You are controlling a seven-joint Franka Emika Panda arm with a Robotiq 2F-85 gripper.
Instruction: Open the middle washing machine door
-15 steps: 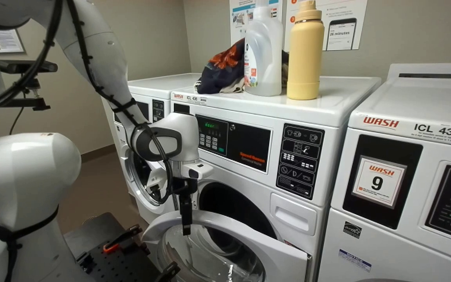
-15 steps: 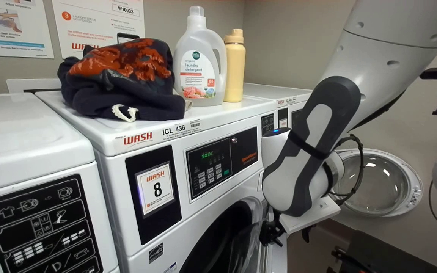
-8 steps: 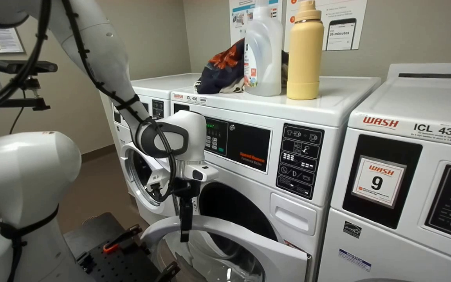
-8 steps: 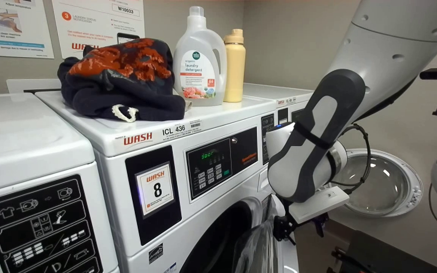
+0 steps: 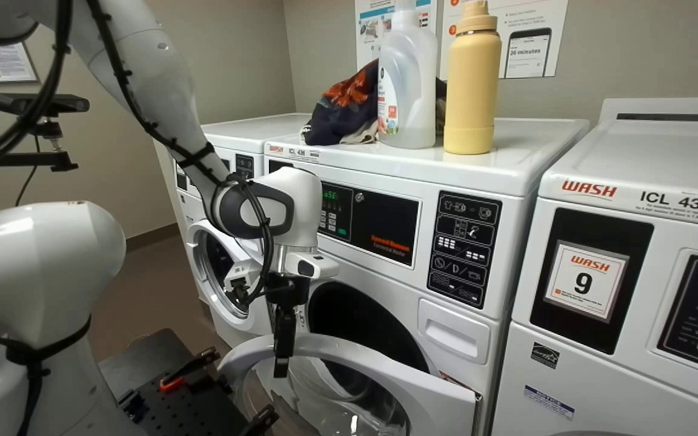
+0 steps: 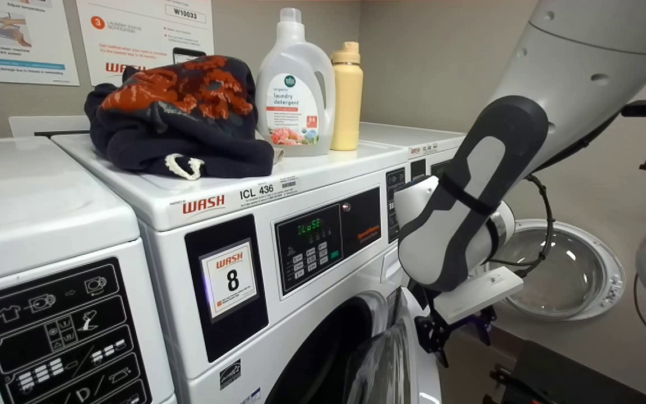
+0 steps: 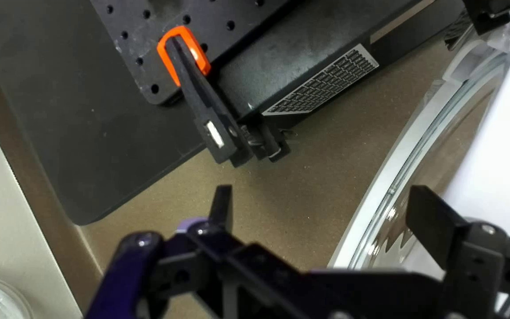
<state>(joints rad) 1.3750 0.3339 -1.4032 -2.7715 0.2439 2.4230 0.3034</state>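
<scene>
The middle washing machine door stands swung out from its white machine, with a pale round rim (image 5: 428, 387) and a clear glass bowl (image 5: 349, 399). The dark drum opening (image 5: 367, 321) shows behind it. In an exterior view the door's glass (image 6: 382, 365) also shows; its lower part is cut off. My gripper (image 5: 281, 366) points down at the door's outer top edge. It also shows beside the door in an exterior view (image 6: 463, 348). In the wrist view my gripper (image 7: 319, 195) is wide open and holds nothing. The door's rim (image 7: 379, 195) crosses between its fingertips there; contact cannot be told.
A black platform with an orange clamp (image 7: 182, 48) stands near the door, also in an exterior view (image 5: 173, 383). A further washer's round door (image 6: 558, 269) hangs open. Clothes (image 6: 183, 118), a detergent bottle (image 6: 295, 101) and a yellow bottle (image 6: 347, 106) stand on the machine.
My gripper has moved outward, away from the machine. The door swung a little further open, then stayed about still. The display changed from "door" to "CLoSE".
</scene>
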